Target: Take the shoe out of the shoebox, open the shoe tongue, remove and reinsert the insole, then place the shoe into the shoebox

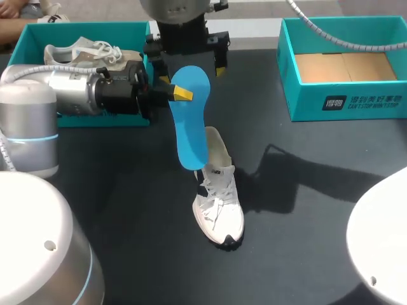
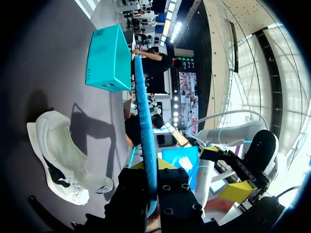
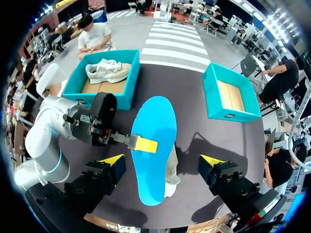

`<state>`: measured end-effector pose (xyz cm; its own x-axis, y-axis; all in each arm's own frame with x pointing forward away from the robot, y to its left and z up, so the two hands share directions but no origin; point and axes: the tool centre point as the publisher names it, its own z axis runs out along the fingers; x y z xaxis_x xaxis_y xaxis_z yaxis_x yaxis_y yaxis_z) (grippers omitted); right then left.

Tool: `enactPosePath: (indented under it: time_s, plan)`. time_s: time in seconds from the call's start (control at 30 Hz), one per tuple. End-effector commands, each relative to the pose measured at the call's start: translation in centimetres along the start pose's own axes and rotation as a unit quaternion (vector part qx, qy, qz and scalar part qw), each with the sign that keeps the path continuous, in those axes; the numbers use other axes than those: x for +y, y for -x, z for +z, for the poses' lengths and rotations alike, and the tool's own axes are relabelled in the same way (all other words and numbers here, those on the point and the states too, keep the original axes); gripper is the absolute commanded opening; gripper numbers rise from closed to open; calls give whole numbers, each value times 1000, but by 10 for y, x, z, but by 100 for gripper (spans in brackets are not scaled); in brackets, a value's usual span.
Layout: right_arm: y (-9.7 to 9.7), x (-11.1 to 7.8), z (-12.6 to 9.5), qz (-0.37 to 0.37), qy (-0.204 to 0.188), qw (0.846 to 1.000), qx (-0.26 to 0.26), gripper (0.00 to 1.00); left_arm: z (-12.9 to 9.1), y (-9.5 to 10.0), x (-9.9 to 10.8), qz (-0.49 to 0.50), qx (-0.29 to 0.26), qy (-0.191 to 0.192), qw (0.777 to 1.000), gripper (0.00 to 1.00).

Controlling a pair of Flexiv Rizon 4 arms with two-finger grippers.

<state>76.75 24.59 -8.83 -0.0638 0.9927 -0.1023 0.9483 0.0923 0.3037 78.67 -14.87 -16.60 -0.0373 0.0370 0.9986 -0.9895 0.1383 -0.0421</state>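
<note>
Left claw is closed on the blue insole, pinching it flat on both faces near one end. So the insole is held out level with the claw, its free end well above the mouth of the white shoe. Makes sense imo: a grip at one end leaves the other free to slide in or out of the shoe. It's the remove/reinsert bit, but can't say which half.

The shoe stands upright on the desk, below and just ahead of the left claw, opening up. Nothing is holding it, which could be a prob if the insole drags on it.

Right claw is spread wide, nothing in it. It hovers over the insole w/ one finger out to each side, well clear of both edges and not touching. Prob parked there to watch, or waiting to take over.

The empty teal shoebox is well apart, far ahead of the left claw, beyond the shoe. That's where the shoe goes at the end. The other box, behind the left claw, has a 2nd shoe in it.
</note>
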Motion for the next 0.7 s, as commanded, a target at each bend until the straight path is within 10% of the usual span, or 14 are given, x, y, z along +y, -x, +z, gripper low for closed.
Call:
enactPosePath:
  time_s: [0.03, 0.7]
  plan:
    - [7, 0, 3, -2, -7, 999, 35, 100, 0, 1, 0, 0, 0, 0, 1000, 0]
    - [52, -4, 12, 13, -27, 951, 309, 100, 0, 1, 0, 0, 0, 0, 1000, 0]
